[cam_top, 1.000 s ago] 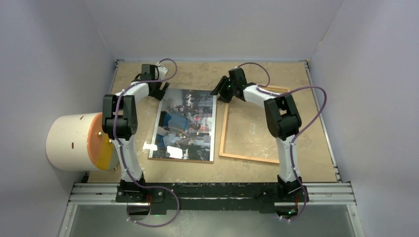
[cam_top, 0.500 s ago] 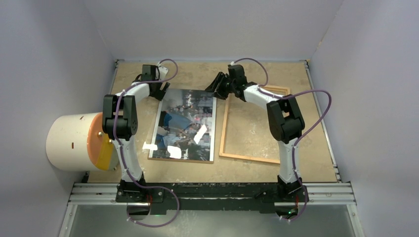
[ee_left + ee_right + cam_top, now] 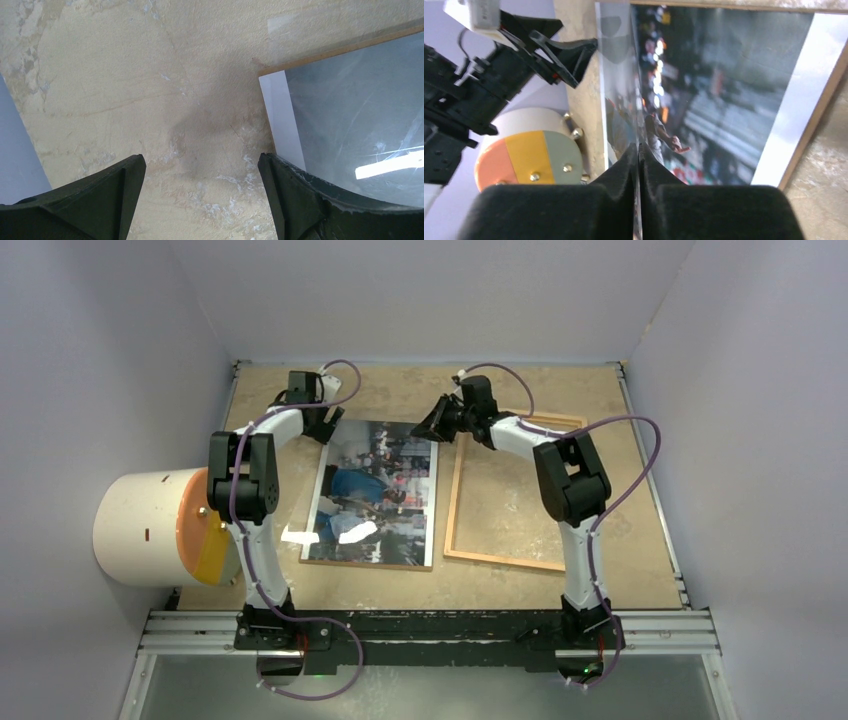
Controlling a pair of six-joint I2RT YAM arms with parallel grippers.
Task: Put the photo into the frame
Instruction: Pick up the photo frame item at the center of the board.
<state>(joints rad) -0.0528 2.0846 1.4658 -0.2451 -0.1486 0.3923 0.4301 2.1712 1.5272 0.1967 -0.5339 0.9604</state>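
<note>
Looks like a robotics lab cell: plain lilac walls (image 3: 430, 290) boxing a mottled desk (image 3: 400, 390), left arm (image 3: 245, 490) and right arm (image 3: 572, 480) bolted to an aluminium rail (image 3: 660, 632).

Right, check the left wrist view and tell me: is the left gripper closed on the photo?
No, the left gripper stands wide open over the table, and the photo lies off to one side, ungripped.

Glossy photo (image 3: 375, 490), clear sheet (image 3: 618, 100), light-wood frame (image 3: 503, 559)
</note>
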